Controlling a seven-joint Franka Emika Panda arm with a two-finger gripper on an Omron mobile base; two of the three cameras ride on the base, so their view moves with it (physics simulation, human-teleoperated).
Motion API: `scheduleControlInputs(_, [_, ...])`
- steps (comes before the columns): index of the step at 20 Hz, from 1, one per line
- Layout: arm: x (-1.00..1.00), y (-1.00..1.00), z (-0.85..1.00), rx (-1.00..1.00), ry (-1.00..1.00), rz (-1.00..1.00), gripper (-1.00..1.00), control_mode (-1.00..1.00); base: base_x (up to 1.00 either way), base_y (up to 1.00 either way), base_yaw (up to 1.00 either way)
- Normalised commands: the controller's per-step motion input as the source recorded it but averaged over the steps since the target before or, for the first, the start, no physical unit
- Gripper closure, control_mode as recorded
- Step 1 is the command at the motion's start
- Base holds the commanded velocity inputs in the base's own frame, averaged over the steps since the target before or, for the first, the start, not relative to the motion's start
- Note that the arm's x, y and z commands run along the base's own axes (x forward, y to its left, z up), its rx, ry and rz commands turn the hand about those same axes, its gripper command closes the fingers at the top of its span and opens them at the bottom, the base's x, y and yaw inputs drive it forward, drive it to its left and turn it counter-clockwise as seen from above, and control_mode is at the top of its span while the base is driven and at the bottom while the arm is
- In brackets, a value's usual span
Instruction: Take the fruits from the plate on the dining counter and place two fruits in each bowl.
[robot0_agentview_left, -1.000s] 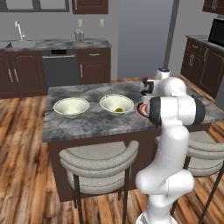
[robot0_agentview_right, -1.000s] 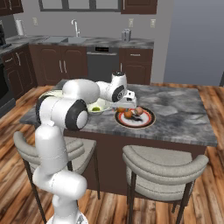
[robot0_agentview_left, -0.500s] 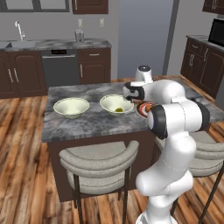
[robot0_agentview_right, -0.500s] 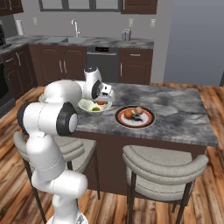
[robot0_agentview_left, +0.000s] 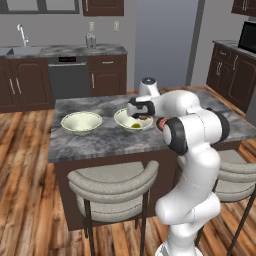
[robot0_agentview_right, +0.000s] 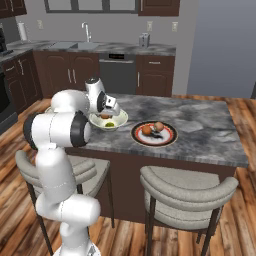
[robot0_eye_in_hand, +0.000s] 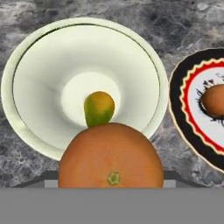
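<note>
Jaws grip smooth round orange (robot0_eye_in_hand: 111, 156) above glossy bowl (robot0_eye_in_hand: 35, 83).

Gripper (robot0_agentview_left: 140, 115) clamped, arm outstretched

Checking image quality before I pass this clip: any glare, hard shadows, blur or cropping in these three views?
Left base view: even, flat light, soft detail, no glare on the dining counter. Right base view: the same, the plate readable. Hand view: sharp; the orange looms large, cropped at the bottom, above the bowl holding a yellow-green fruit.
</note>
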Motion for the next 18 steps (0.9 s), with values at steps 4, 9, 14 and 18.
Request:
scheduleControlInputs(4, [0.75,0.06,-0.09,0.0,0.21,0.0,1.0,-1.0,0.0,0.0,0.0])
scheduleControlInputs(9, [0.63,0.28,-0.24,0.0,0.15,0.0,1.0,-1.0,0.0,0.0,0.0])
scheduleControlInputs(14, [0.61,0.04,-0.5,0.0,0.11,0.0,1.0,-1.0,0.0,0.0,0.0])
scheduleControlInputs(18, [0.04,-0.09,-0.46,0.0,0.02,0.0,1.0,-1.0,0.0,0.0,0.0])
